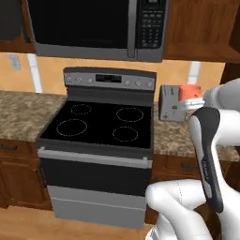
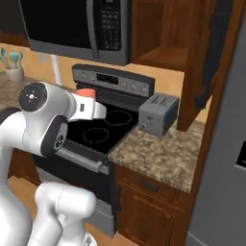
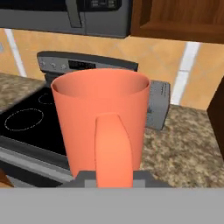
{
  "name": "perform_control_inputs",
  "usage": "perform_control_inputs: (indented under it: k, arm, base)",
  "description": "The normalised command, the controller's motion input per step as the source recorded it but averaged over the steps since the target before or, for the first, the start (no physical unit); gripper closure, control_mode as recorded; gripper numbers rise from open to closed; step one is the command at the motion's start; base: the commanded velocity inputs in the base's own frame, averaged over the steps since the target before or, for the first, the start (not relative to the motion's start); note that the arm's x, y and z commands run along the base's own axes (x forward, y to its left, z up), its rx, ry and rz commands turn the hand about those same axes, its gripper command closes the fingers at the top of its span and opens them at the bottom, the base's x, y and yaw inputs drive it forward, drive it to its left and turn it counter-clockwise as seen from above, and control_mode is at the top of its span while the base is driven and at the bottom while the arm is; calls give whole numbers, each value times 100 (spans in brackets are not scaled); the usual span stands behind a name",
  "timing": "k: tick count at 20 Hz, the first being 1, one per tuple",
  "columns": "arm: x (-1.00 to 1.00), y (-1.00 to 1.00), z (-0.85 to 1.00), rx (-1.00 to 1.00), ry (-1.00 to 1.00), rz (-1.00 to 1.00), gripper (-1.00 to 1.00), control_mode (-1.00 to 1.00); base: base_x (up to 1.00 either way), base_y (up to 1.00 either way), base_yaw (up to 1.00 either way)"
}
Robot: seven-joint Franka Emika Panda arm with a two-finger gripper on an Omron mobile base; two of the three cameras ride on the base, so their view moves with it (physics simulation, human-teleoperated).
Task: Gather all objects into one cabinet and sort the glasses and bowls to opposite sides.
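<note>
My gripper (image 3: 114, 178) is shut on the coral-orange mug (image 3: 103, 118), holding it upright with its handle facing the hand camera. The mug (image 1: 190, 91) hangs in the air above the counter, just right of the stove and in front of the toaster. From the right it sits atop the white hand (image 2: 90, 110) over the stove's left side, its orange rim (image 2: 85, 92) showing. The wall cabinet (image 2: 163, 55) is up and to the right, with its door (image 2: 217, 53) swung open and a bare shelf. The cream mug and the dark bowl are out of view.
A grey toaster (image 2: 157, 114) stands on the granite counter (image 2: 163, 149) right of the black stove (image 1: 101, 124). A microwave (image 1: 93, 26) hangs above the stove. A grey fridge (image 2: 226, 158) walls off the far right.
</note>
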Motion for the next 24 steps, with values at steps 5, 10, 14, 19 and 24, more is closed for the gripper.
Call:
perform_control_inputs:
  k: [5,10,14,19,24]
  arm:
    - [0,0,0,0,0,0,100,100]
    - [0,0,0,0,0,0,100,100]
    - [0,0,0,0,0,0,100,100]
    - [0,0,0,0,0,0,100,100]
    - [0,0,0,0,0,0,100,100]
  base:
    - [-9,90,85]
    - [10,71,76]
    - [51,50,68]
    - [90,26,61]
    - [56,48,61]
